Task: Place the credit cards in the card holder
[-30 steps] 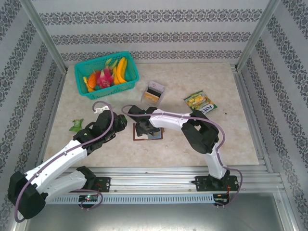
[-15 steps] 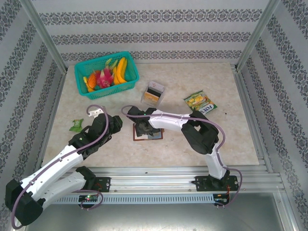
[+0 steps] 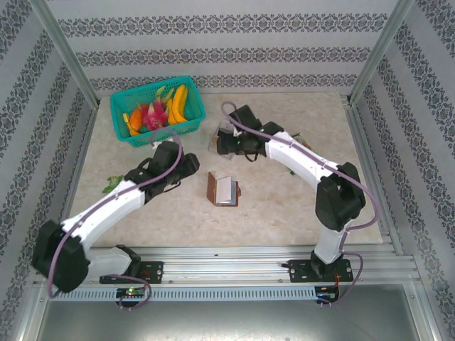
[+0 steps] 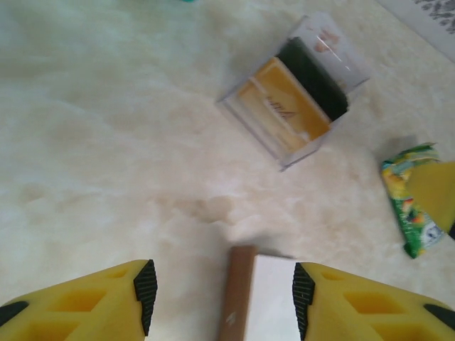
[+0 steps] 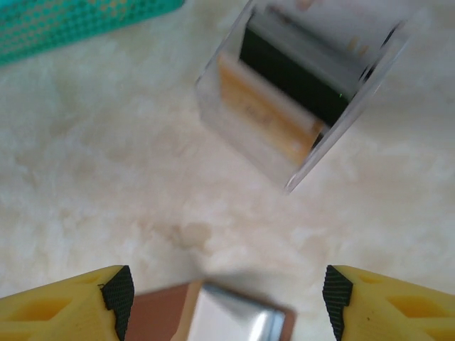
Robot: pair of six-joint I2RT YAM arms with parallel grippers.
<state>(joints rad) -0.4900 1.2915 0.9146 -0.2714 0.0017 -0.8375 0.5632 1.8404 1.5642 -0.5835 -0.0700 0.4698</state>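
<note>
The brown card holder (image 3: 223,190) lies open in the middle of the table with a whitish card (image 3: 228,190) on it. An orange credit card (image 4: 283,108) and a dark one (image 4: 313,78) stand in a clear plastic box (image 3: 229,133). My left gripper (image 3: 188,169) hovers open just left of the card holder (image 4: 240,298), touching nothing. My right gripper (image 3: 222,144) is open between the box and the holder. In the right wrist view its fingers (image 5: 117,293) frame the holder (image 5: 160,316), with the box (image 5: 298,85) beyond them.
A teal basket (image 3: 170,129) of toy fruit stands at the back left. A green-yellow snack packet (image 4: 412,206) lies right of the box, partly under my right arm. A green scrap (image 3: 111,186) lies at the left. Metal rails run along the table's sides.
My right gripper has left the card holder and swung back toward the clear box. My left arm has reached forward and right toward the holder and opened a little wider.
</note>
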